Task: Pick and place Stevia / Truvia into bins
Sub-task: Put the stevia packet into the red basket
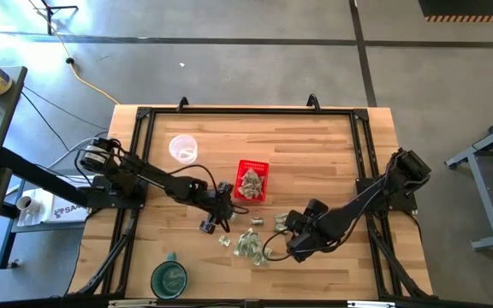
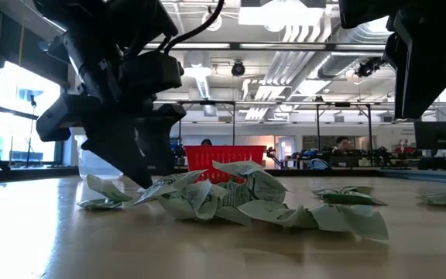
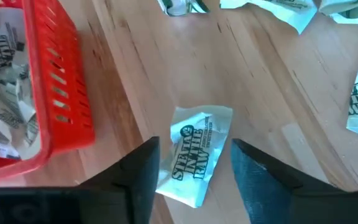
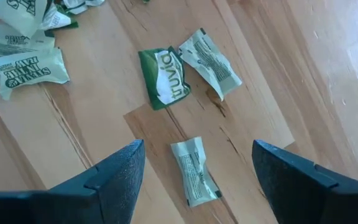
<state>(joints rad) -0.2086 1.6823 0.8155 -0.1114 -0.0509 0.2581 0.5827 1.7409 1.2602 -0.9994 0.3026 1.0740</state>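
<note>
Pale green and white sachets [image 1: 248, 245] lie scattered flat on the table's near middle; more fill the red mesh basket [image 1: 252, 180]. My left gripper [image 1: 216, 219] is open beside the basket's near left corner. In the left wrist view its fingers [image 3: 143, 175] stand on either side of one Stevia sachet [image 3: 196, 149] lying flat. My right gripper [image 1: 282, 225] is open at the pile's right. In the right wrist view it [image 4: 194, 180] straddles a small white sachet [image 4: 193, 170], with a green Truvia sachet [image 4: 164, 77] beyond. The low view shows the pile [image 2: 231, 198].
A clear plastic cup [image 1: 183, 149] stands toward the far left of the basket, and a round green cup [image 1: 169, 278] sits at the near left edge. The basket wall [image 3: 55, 93] is close beside the left gripper. Black frame rails run along the table's sides.
</note>
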